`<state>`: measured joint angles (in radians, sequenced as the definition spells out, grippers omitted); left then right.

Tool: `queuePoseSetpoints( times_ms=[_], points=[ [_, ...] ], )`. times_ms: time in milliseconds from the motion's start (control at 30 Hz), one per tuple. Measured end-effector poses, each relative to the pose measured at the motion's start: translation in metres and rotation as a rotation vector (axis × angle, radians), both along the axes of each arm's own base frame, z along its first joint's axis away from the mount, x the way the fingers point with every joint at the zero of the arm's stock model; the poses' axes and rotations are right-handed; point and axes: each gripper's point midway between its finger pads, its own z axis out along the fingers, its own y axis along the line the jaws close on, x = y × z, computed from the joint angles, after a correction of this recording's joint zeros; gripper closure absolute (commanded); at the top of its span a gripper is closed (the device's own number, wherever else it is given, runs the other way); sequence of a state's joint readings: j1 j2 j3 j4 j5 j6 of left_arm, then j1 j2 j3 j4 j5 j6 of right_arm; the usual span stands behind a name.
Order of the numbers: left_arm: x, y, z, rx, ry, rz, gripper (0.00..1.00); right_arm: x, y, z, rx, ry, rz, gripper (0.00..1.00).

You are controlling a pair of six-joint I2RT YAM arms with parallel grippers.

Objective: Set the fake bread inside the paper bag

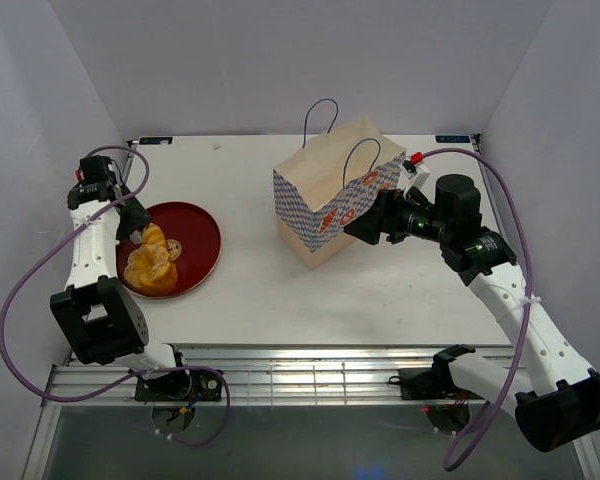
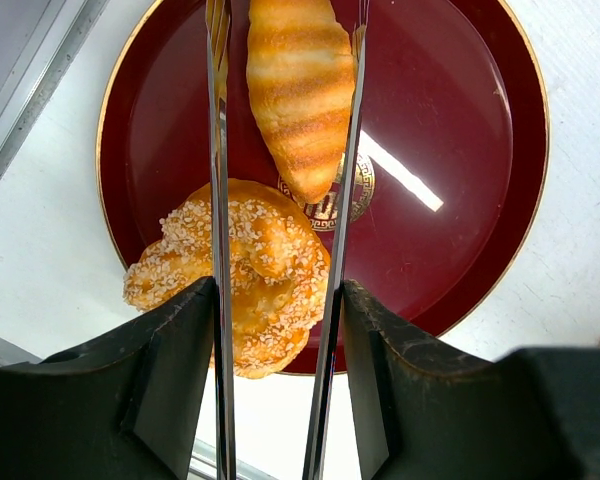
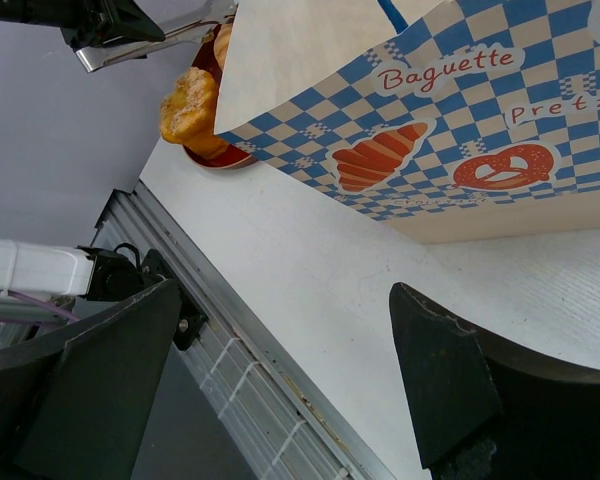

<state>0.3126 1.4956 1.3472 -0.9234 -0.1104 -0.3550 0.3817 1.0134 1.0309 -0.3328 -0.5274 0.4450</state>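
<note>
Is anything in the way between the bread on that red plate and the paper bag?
Nothing visible. Only bare table lies between the red plate holding the fake bread and the upright paper bag. The right gripper sits at the bag's far side, out of that path.

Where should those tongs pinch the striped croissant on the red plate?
Across its thick middle, from above. The croissant lies flat on the plate, tapering at its tip, and the tongs in the left pincer straddle its two long sides, so squeezing there probably holds best.
</note>
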Motion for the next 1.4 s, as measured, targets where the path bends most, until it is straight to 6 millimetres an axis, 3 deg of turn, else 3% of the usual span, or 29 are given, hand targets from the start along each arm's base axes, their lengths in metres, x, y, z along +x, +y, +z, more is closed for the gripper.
queuePoseSetpoints(
  times_ms=[533,900,1400],
  points=[
    [0.0,-0.009,-0.016,-0.05,0.019,-0.024,0.44,0.0,0.0,0.001,0.002,-0.004,0.0,0.1],
    [0.0,-0.011,-0.022,-0.062,0.02,-0.032,0.68,0.0,0.0,0.004,0.008,-0.019,0.0,0.1],
    [0.005,-0.019,-0.009,-0.099,-0.035,-0.03,0.85,0.0,0.0,0.004,0.008,-0.02,0.0,0.1]
  ],
)
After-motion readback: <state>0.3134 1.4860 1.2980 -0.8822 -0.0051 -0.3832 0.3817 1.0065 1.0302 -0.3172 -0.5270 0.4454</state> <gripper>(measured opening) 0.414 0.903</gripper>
